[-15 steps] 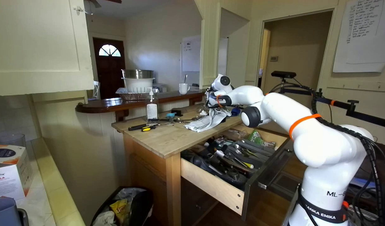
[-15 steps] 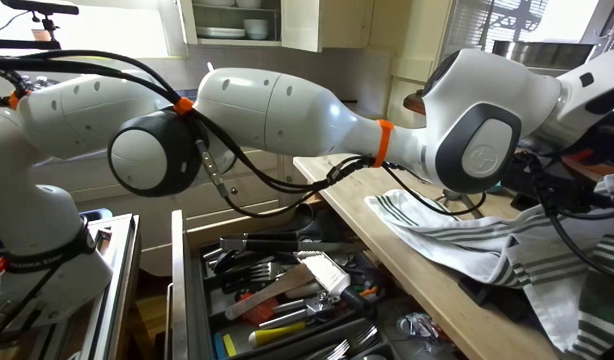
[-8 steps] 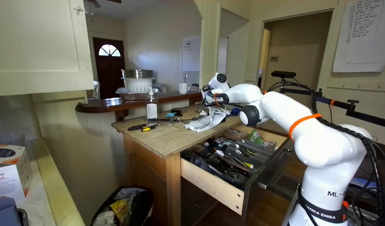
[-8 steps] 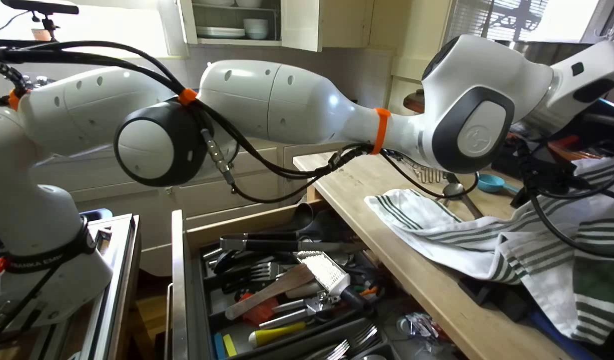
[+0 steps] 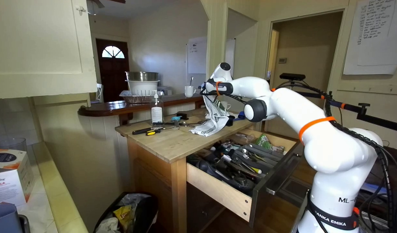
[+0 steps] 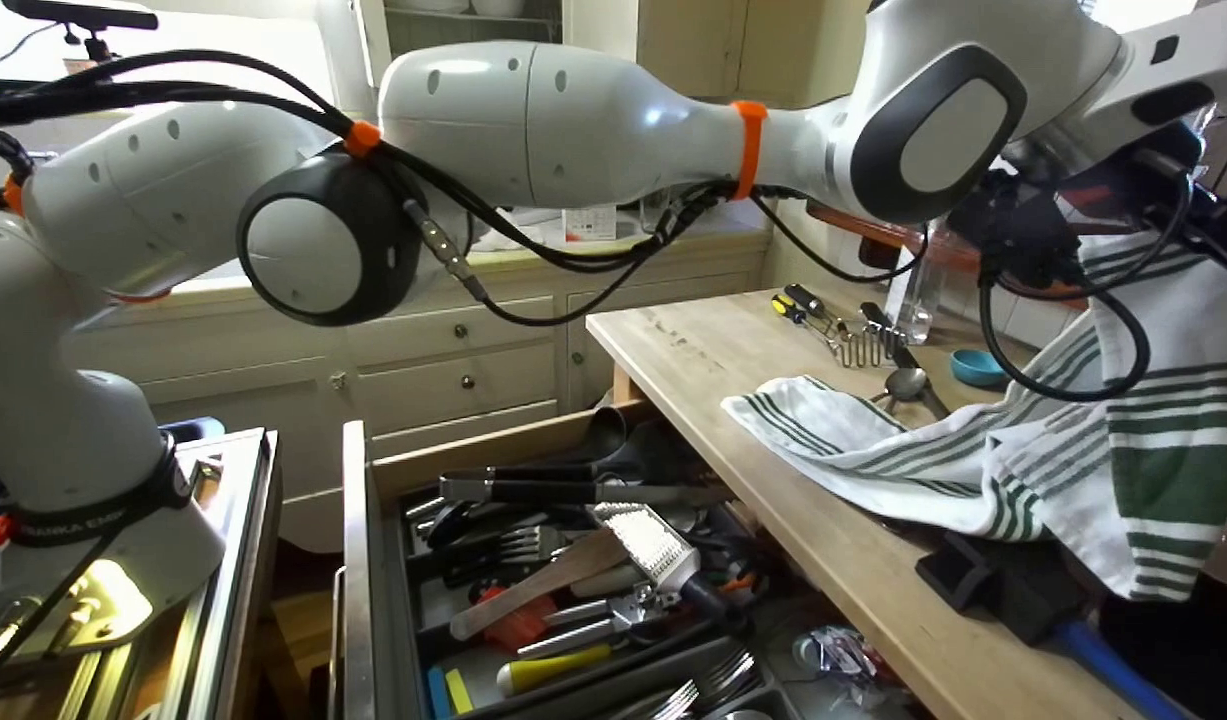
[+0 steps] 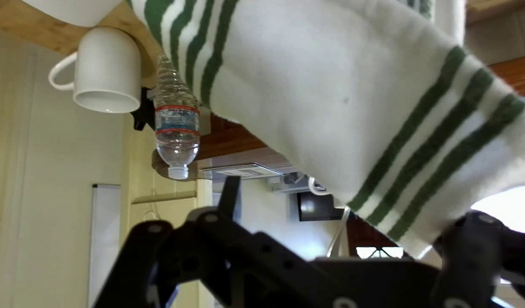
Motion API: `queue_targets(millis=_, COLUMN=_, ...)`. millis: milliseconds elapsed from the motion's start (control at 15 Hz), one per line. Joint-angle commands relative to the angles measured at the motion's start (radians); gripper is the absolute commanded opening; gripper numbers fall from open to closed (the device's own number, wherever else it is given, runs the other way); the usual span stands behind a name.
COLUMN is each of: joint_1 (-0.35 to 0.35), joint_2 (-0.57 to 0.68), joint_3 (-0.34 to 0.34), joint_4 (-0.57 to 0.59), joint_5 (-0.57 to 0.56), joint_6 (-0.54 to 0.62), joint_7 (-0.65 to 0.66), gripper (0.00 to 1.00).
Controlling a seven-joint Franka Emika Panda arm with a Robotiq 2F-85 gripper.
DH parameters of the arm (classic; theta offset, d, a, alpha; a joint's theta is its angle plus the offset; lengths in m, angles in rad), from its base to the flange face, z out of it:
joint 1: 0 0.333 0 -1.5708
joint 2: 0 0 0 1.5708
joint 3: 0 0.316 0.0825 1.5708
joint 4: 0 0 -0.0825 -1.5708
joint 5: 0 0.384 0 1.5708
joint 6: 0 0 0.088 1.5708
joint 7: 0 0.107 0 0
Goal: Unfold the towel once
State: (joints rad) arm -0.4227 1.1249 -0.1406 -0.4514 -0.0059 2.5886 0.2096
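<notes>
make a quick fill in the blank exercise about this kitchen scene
The limp white cloth towel has dark ____ stripes.
A silvery black-handled grater lies in the ____ pulled out from under the pale wooden countertop.
In the wrist view, the white mug and the clear plastic bottle appear upside ____.
The white-and-black robot arm wears bands of bright ____.
Missing words: green; drawer; down; orange.

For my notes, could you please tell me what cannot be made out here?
Towel: one side cut off by right edge, in an exterior view.
Tool: open or shut, too small to tell in an exterior view.
Bottle label: print too small, wrist view.
White object: cut off by top edge, wrist view.
</notes>
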Motion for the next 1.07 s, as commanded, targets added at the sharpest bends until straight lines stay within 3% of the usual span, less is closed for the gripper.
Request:
queue_targets(millis=0, joint_1=-0.038, joint_2=-0.056, joint_3=-0.023, joint_4=-0.029, joint_5=0.031, joint_6=-0.063, joint_7=0.145, gripper=1.00)
queue_targets(millis=467, joint_1=-0.071, joint_2=-0.084, joint_3=0.004, joint_4=-0.034, joint_5=0.100, joint_6=-0.172, joint_7=0.363, gripper=1.00)
queue_targets(millis=600, joint_1=-0.051, joint_2=-0.083, joint_3=0.040, joint_4=-0.041, joint_5=0.110, joint_6=-0.271, joint_7=0.285, gripper=1.00)
queue_targets(millis=1000, joint_1=-0.011, joint_2=-0.066, joint_3=0.014, joint_4=-0.001, joint_5=0.043, joint_6=-0.553, joint_7=0.108, gripper=1.00)
